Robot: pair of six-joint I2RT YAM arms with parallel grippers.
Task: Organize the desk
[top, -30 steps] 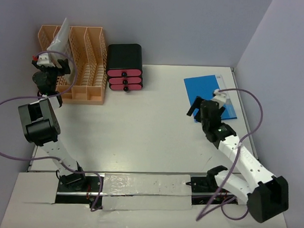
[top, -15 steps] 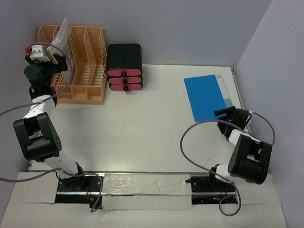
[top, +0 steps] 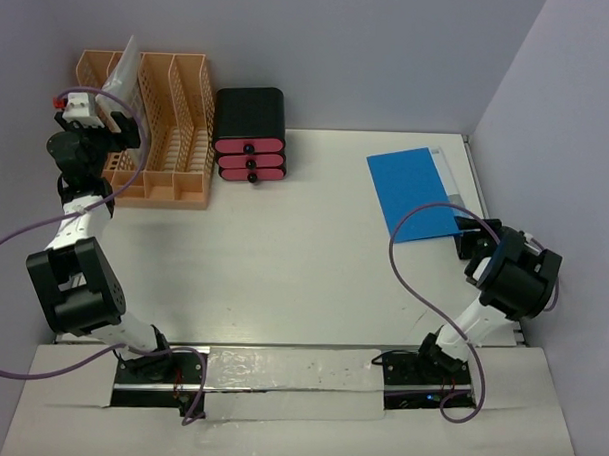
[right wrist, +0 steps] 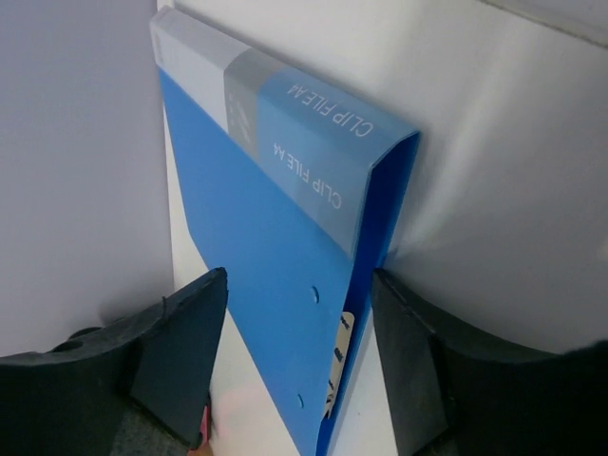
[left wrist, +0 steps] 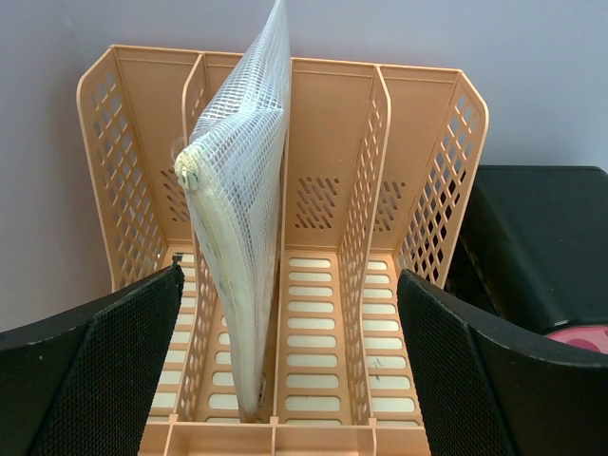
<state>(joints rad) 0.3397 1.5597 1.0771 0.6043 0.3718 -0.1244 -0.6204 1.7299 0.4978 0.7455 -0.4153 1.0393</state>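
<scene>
Desk (top: 303,258) long axis seemingly left-right, left pincer (left wrist: 290,280) open, right pincer (right wrist: 299,280) astride clip file (right wrist: 256,228), grip unclear.

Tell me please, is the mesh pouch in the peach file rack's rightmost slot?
No, the mesh pouch stands left of centre in the peach file rack; the rightmost slot is empty.

The desk (top: 303,258) is a large, flat, white rectangular top with a thin grey rim, lying level beneath the 2 claws. It runs from below the left gripper (top: 126,134), which hangs above its far left corner, across to the right gripper (top: 462,232), which sits low close to its right edge. Between the 2 claws its matte white surface shows soft grey shadows.
</scene>
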